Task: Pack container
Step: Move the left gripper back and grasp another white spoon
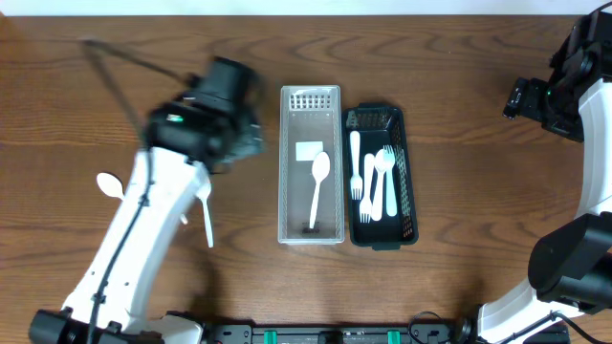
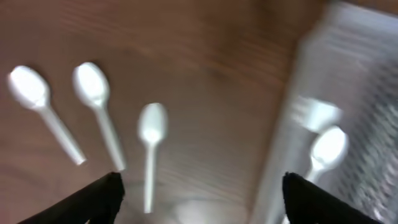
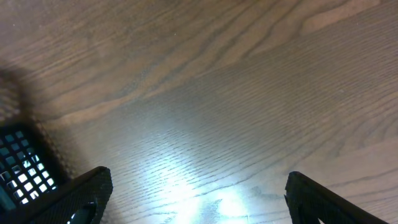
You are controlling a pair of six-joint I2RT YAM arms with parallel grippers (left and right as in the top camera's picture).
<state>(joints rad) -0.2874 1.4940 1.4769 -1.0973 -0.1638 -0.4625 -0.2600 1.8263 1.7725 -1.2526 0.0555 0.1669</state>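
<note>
- Left gripper [image 2: 202,202]: jaws spread wide, nothing held; the wrist view is blurred.
- Nearest spoon [image 2: 150,165] is seen at 11 o'clock of the fingertips, flat on the table [image 2: 205,68], bowl pointing away.
- Middle spoon [image 2: 106,127] and outer spoon [image 2: 50,121] lie farther off toward 10 o'clock, apart.
- White tray [image 1: 283,191] is noted at 2 o'clock, one packed spoon [image 1: 318,186] inside.
- Judged step: nearest spoon to be picked. Its handle is best straddled mid-length, jaws crosswise, lowered almost to the wood.
- Black basket [image 1: 411,182] of cutlery [image 1: 356,162] sits at the tray's 3 o'clock; right gripper [image 3: 199,199] is splayed, empty.
</note>
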